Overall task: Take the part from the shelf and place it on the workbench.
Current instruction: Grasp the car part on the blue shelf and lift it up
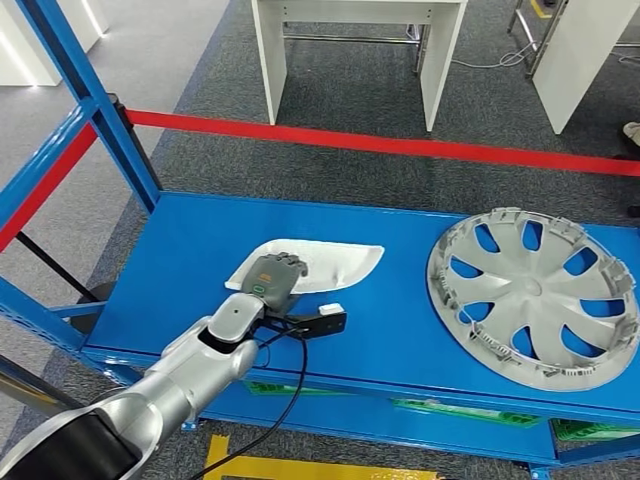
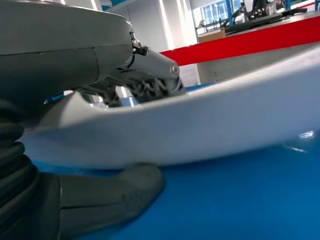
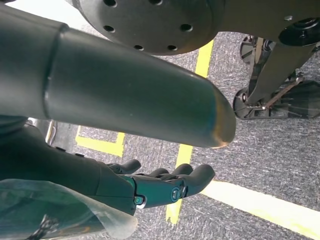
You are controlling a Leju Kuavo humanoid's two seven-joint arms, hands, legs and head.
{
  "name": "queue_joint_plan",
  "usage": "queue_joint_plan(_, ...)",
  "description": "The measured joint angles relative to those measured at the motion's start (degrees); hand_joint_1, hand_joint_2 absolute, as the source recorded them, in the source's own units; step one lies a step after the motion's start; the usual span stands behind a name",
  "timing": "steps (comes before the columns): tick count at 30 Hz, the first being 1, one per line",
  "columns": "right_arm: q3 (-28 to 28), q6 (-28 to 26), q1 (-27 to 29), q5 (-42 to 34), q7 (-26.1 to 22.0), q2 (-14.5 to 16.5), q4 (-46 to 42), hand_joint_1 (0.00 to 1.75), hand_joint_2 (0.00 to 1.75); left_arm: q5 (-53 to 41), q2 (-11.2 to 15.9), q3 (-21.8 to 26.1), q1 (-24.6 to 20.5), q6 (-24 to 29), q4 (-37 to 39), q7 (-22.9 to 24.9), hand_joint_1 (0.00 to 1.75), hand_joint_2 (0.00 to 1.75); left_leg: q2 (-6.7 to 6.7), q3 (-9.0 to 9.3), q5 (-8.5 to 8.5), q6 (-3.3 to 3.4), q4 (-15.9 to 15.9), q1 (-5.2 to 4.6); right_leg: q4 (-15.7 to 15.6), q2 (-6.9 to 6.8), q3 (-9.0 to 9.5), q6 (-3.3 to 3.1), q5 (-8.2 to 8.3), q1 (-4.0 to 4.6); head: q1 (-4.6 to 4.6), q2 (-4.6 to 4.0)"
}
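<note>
**One hand on the part, the lift not yet made**

One white, shallow, tray-like plastic part lies flat on the blue metal shelf, and the left hand has closed on its near edge. In the left wrist view the dark fingers lie over the top of the pale shell while the thick grey thumb sits beneath its rim, so the edge is pinched between them. That grip suits a thin, curved panel: taking it by the rim leaves the broad body free and gives the thumb something to bear against, though a hold so near one end may let the far end sag or swing once it leaves the shelf.

Beyond the fingertips, most of the part stretches away across the shelf. Well off to the hand's right rests a silver, spoked plastic wheel cover, apart from the part and out of the likely path of a lift.

The right hand hangs low over grey carpet with yellow floor lines, fingers loosely extended and holding nothing.

By my reading, the grasp is set and the carry to the workbench remains undone.
</note>
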Motion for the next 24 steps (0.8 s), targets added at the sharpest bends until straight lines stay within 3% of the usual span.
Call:
queue_joint_plan(10, 0.0, -0.3, 0.1, 0.0, -0.2, 0.0, 0.1, 0.00, 0.00, -0.1, 0.2, 1.2, 1.4, 6.9, 0.1, -3.8, 1.75, 1.75, 0.00, -0.04, 0.00, 0.00, 0.0, 0.00, 0.0, 0.00, -0.04, 0.00, 0.00, 0.00, 0.00, 0.00)
queue_joint_plan(17, 0.0, -1.2, 0.2, -0.2, -0.7, 0.0, 0.2, 0.00, 0.00, 3.3, 0.6, 3.8, 4.5, 20.0, -2.1, -12.1, 1.75, 1.75, 0.00, -0.09, 0.00, 0.00, 0.0, -0.01, 0.0, 0.01, -0.10, 0.00, 0.00, -0.01, 0.01, 0.00)
queue_joint_plan(19, 0.0, -1.6, 0.4, -0.3, -1.0, 0.0, 0.3, 0.00, 0.00, 2.2, 0.4, 6.1, 6.5, 21.3, -5.5, -16.4, 1.75, 1.75, 0.01, -0.10, 0.00, 0.00, 0.0, -0.02, 0.0, 0.01, -0.13, 0.00, 0.00, -0.02, -0.01, 0.00)
queue_joint_plan(24, 0.0, -2.3, 0.5, -0.8, -1.1, 0.1, 0.4, 0.00, 0.00, 5.2, -3.8, 20.1, 12.9, 21.8, -18.4, -37.4, 1.75, 1.75, 0.12, -0.24, -0.01, 0.01, 0.0, -0.07, 0.0, 0.14, -0.29, 0.01, 0.01, -0.05, 0.00, 0.00)
